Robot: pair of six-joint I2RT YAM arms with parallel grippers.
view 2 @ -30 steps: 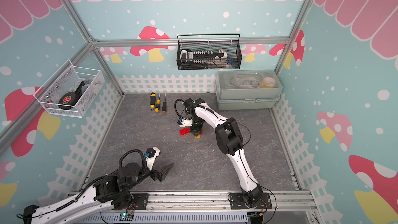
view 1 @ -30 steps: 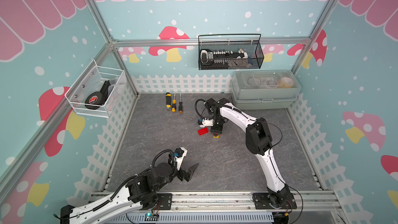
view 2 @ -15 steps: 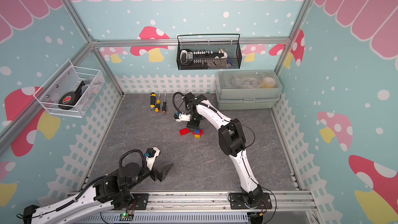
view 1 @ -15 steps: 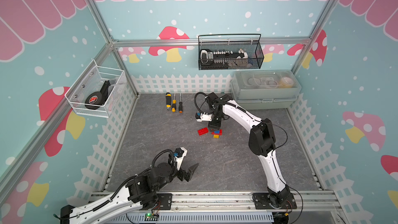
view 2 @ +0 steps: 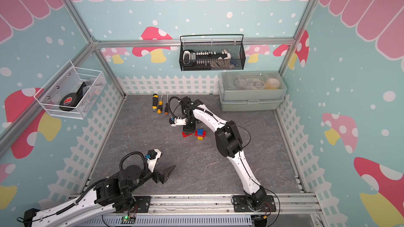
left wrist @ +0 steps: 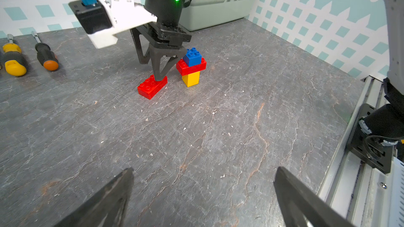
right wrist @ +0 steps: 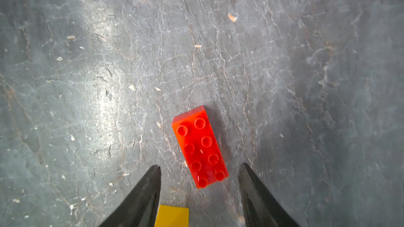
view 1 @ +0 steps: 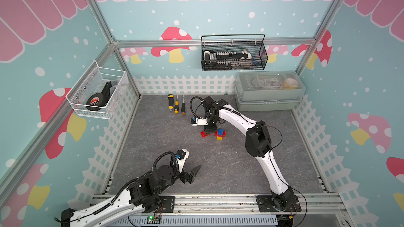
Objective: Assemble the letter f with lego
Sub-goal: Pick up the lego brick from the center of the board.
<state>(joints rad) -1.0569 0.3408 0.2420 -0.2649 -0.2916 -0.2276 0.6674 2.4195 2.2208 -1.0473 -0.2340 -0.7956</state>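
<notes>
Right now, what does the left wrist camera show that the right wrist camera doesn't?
Only the left wrist: the blue brick stacked on a red brick, the screwdrivers, the grey toolbox, and its own open left claw. Only the right wrist: all eight studs of the loose red brick from above, with a gap to each finger of the open right claw. Both: that loose brick, the yellow brick and the grey table.

The grey, stone-patterned table (view 1: 218, 171) (scuffed, and dotted with small pale flecks (right wrist: 231, 17)) carries a loose red brick (left wrist: 152, 86) lying flat, studs up. Just beside that brick, apart from it, a yellow brick (left wrist: 190, 79) stands on the surface. Near the far edge three screwdrivers (view 1: 176, 106) lie side by side, and a grey-green storage box (view 1: 269, 102) sits in the far corner.
</notes>
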